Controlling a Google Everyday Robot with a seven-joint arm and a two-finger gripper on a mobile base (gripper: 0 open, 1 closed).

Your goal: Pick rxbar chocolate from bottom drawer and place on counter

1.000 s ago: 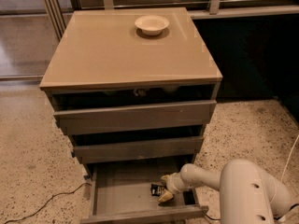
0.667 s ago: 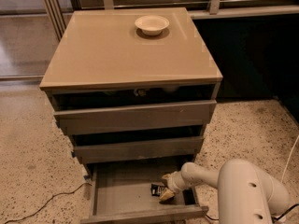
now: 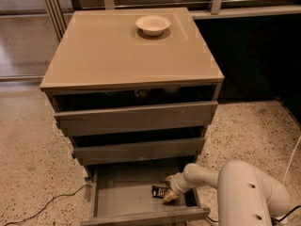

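Note:
The bottom drawer (image 3: pixel 122 199) is pulled open, a shallow grey tray below two other grey drawers. The rxbar chocolate (image 3: pixel 159 191), a small black wrapper with white lettering, lies on the drawer floor at its right side. My gripper (image 3: pixel 169 190) reaches in from the right and sits low at the bar's right end, its tan fingers (image 3: pixel 170 197) still open at that end. The white arm hides part of the drawer's right corner. The tan counter (image 3: pixel 117 55) on top of the cabinet bears a white bowl (image 3: pixel 153 24) near its back edge.
The two upper drawers (image 3: pixel 136 119) stand slightly out above the open one. A black cable (image 3: pixel 42 205) runs over the speckled floor at the left. A metal railing and dark wall stand behind the cabinet.

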